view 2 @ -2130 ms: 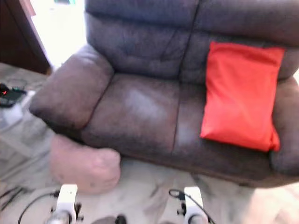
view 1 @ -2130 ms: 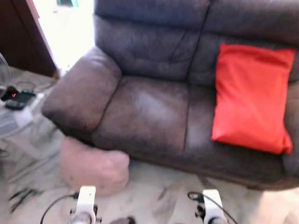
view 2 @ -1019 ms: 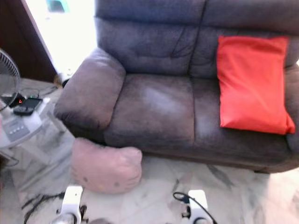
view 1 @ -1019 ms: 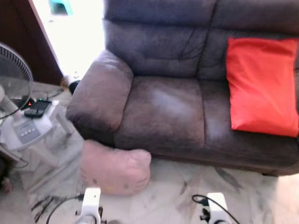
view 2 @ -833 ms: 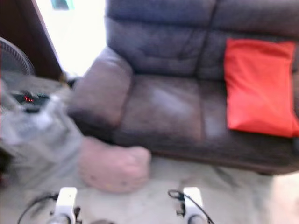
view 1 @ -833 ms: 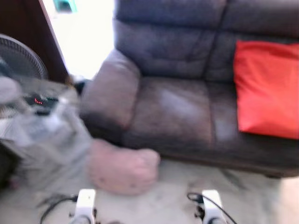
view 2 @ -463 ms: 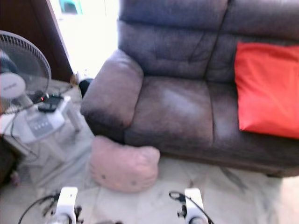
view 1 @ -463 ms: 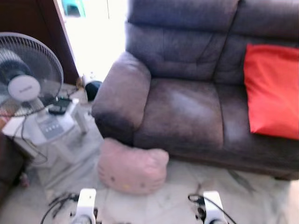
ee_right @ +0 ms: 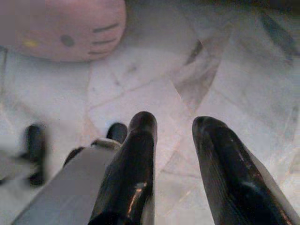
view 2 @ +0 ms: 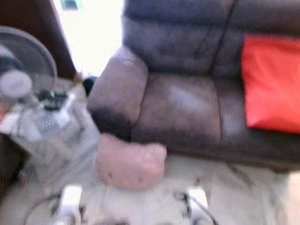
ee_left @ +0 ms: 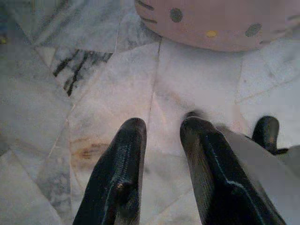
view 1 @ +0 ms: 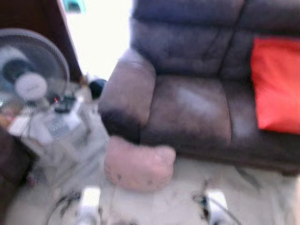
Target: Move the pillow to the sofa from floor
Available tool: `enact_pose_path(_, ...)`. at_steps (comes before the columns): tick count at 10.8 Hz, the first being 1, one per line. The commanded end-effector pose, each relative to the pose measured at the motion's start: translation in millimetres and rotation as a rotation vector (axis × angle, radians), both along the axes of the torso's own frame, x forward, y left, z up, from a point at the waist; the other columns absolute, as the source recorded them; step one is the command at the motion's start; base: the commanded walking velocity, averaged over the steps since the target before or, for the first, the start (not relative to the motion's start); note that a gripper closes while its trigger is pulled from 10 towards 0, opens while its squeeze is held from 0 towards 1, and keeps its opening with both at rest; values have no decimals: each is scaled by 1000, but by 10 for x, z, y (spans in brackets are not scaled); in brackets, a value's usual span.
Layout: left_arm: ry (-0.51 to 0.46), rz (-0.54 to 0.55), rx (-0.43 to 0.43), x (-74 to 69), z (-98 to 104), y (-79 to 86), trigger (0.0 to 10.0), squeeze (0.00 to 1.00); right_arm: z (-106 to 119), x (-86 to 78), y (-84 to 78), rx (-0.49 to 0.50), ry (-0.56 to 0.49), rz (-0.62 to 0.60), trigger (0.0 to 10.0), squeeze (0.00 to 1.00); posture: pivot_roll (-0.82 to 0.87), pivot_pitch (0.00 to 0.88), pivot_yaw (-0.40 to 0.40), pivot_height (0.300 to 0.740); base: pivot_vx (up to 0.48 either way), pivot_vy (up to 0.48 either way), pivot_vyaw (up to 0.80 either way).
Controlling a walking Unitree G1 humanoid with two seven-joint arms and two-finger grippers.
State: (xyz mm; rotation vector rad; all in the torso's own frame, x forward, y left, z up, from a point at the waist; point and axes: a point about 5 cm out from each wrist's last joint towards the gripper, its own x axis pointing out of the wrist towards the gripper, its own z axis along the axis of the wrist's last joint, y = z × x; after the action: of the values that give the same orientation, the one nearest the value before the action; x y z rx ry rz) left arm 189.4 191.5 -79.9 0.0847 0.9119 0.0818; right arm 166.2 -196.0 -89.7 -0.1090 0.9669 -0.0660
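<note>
No readable text anywhere as I look around. The fan at the upper left of my head view has a pale hub badge, but it's blurred beyond reading. The control panel on its base shows only smudged marks. The pink pillow carries a printed cartoon face with eyes, nose and whiskers, no letters. No numbers or signs either.
</note>
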Motion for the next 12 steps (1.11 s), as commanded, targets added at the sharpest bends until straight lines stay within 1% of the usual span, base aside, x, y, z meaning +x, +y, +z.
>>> enact_pose_path(1, 18, -4, 28, -45, -13, 74, 10000, 0, -17, -23, 44, 17, 8, -15, 10000, 0, 90, 100, -30, 740, 0, 326, 0)
enact_pose_path(7, 12, -6, 28, -33, -6, 81, 10000, 0, -13, -12, 51, 20, 3, -22, 10000, 0, 88, 114, -27, 740, 0, 328, 0)
enact_pose_path(9, 11, -17, 34, -28, -3, 79, 10000, 0, -10, -8, 51, 24, -3, -25, 10000, 0, 88, 112, -30, 740, 0, 0, 0)
enact_pose_path(11, 10, -3, 24, -31, -5, 75, 10000, 0, -10, -8, 46, 17, -1, -22, 10000, 0, 88, 110, -31, 740, 0, 0, 0)
enact_pose_path(12, 9, 4, 21, -33, -6, 75, 10000, 0, -11, -10, 46, 17, 0, -24, 10000, 0, 88, 111, -31, 740, 0, 364, 0)
